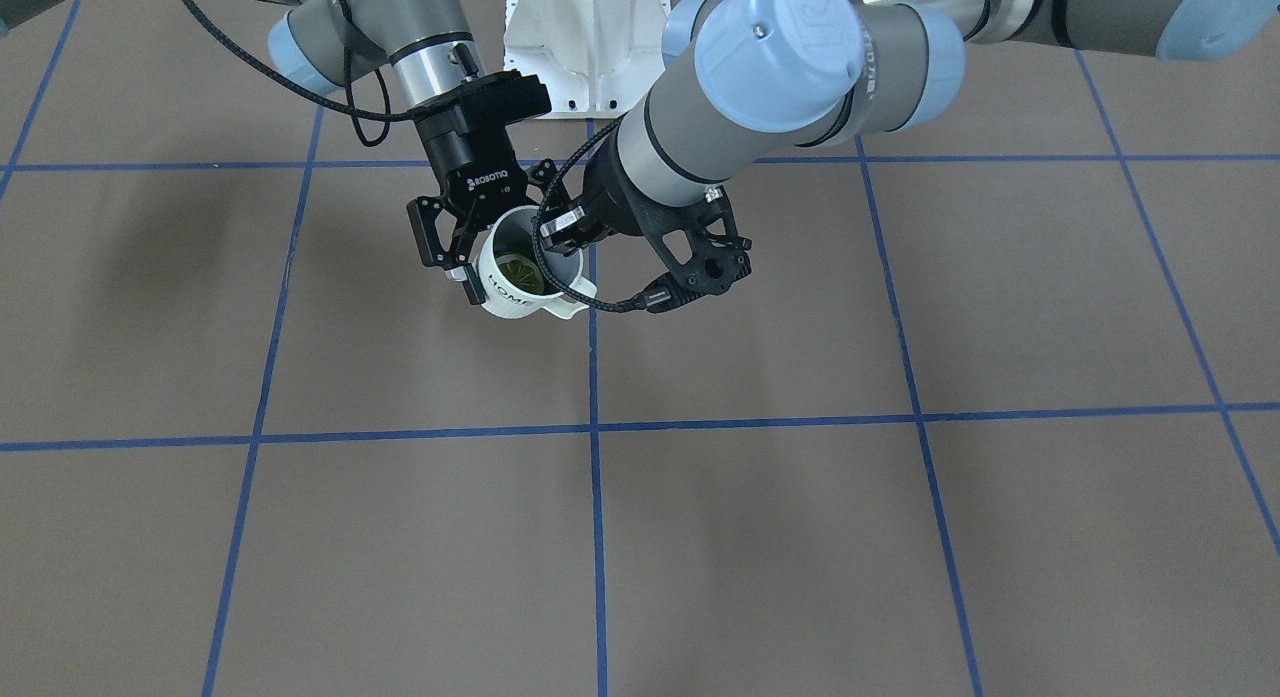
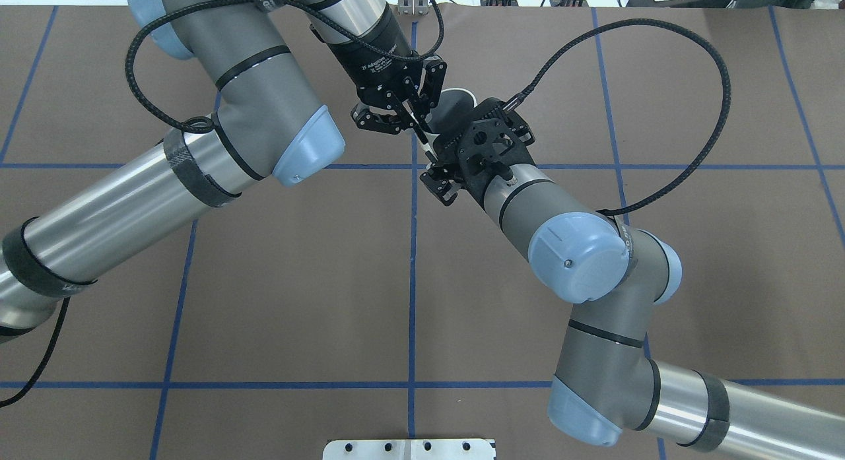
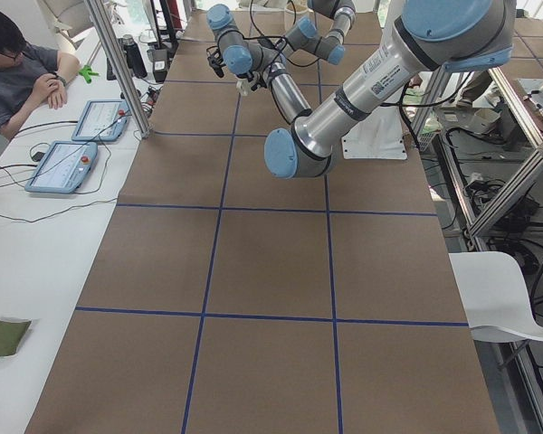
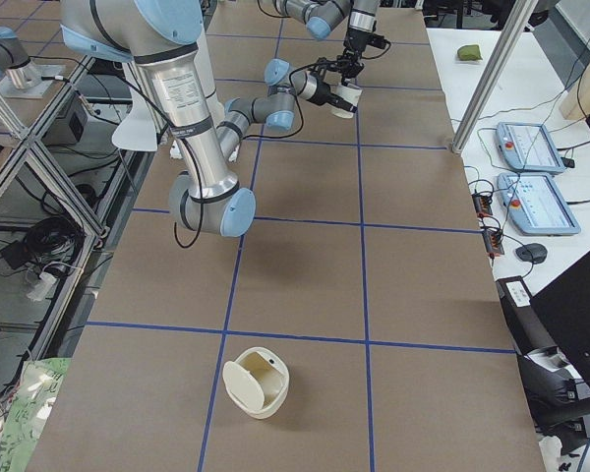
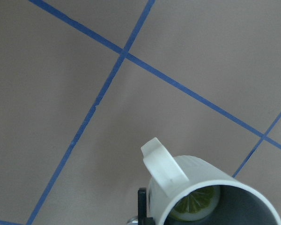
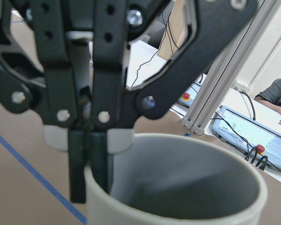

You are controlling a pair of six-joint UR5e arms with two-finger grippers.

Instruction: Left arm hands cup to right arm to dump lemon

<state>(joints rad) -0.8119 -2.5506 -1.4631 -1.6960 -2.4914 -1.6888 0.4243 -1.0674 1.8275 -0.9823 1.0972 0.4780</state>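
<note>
Jaws of the left gripper (image 2: 412, 120) are pinched shut on the rim of the cup (image 1: 510, 297). Those of the right gripper (image 1: 505, 257) are spread about its body, one finger laid against its side; whether they clamp cannot be told. The cup is held off the table (image 1: 800, 527), and the lemon (image 1: 521, 273) is seen lying inside it.

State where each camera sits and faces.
Front: across table, faces robot base; left arm, right arm.
Overhead: behind robot base, looking down; both arms.
Left side: table's left end; left arm near.
Right side: table's right end; right arm near.
Left wrist: looks down; cup, table.
Right wrist: faces operator; left gripper on cup.
Shared: both wrists see cup.
</note>
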